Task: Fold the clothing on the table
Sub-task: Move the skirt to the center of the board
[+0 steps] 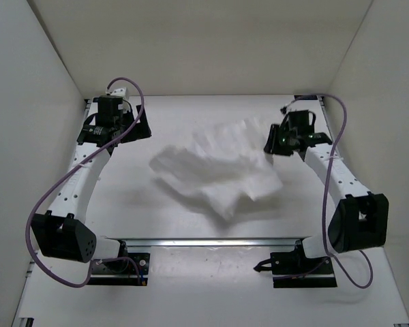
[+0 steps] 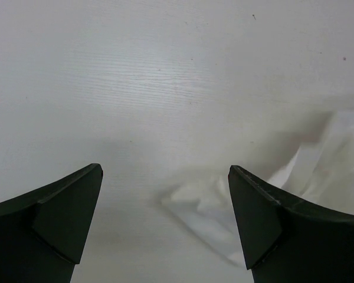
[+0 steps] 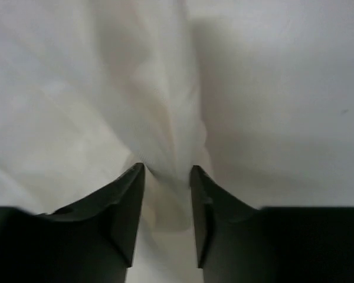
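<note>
Item: the clothing (image 1: pixel 218 170), crumpled mid-table (image 1: pixel 157 218), right edge drawn toward your right gripper (image 3: pixel 167 177), whose jaws stand narrowly apart around a bunched ridge of cloth, whether pinching it you cannot tell; left gripper (image 2: pixel 165 218) fully spread over bare table just beside the cloth's left corner, holding nothing

One clothing (image 1: pixel 218 170), one table (image 1: pixel 157 218), two arms, two pincers: left (image 1: pixel 138 127), right (image 1: pixel 271 142).

Plain white back wall (image 1: pixel 204 48) rising beyond the table's (image 1: pixel 157 218) far edge, white side walls (image 1: pixel 27 136) flanking its left and right edges, silver metal rail (image 1: pixel 211 241) along the near edge
</note>
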Motion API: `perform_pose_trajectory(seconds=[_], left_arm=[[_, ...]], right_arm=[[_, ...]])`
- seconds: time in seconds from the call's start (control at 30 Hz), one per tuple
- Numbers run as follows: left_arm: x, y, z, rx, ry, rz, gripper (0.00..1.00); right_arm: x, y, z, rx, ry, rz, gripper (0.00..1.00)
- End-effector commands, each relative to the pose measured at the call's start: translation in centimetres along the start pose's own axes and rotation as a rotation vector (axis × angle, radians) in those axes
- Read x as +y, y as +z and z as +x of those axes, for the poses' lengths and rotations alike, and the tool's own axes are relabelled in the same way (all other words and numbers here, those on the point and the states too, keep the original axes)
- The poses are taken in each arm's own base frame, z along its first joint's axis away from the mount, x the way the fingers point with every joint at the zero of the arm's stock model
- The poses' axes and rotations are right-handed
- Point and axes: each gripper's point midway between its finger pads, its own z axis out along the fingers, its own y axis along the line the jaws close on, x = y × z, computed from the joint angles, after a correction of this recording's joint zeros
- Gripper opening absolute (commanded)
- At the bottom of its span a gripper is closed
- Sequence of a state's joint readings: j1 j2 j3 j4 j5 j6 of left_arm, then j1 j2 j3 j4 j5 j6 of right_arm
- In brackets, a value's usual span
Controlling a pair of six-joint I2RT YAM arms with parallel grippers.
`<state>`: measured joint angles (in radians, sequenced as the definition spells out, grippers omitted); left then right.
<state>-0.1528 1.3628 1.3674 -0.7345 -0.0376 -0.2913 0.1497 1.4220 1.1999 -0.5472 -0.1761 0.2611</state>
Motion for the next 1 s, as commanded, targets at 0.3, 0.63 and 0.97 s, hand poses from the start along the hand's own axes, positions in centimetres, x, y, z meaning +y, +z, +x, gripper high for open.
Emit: perform_pose_trajectory(seconds=[0.3, 0.63, 0.97], left_arm=[[-11.0, -2.6, 5.8, 0.120, 0.160, 0.589, 0.99], [-24.4, -9.4, 18.6, 0.270, 0.354, 1.156, 0.80], [-22.6, -8.3, 30.2, 0.578, 0.315, 1.212, 0.00]], right_arm=[[1.6, 3.6, 7.8, 0.141, 0.020, -0.147, 0.89], [-4.8, -2.1, 2.1, -0.052, 0.039, 0.049, 0.87], [-6.6, -2.7, 10.3, 0.094, 0.097, 0.104, 0.86]])
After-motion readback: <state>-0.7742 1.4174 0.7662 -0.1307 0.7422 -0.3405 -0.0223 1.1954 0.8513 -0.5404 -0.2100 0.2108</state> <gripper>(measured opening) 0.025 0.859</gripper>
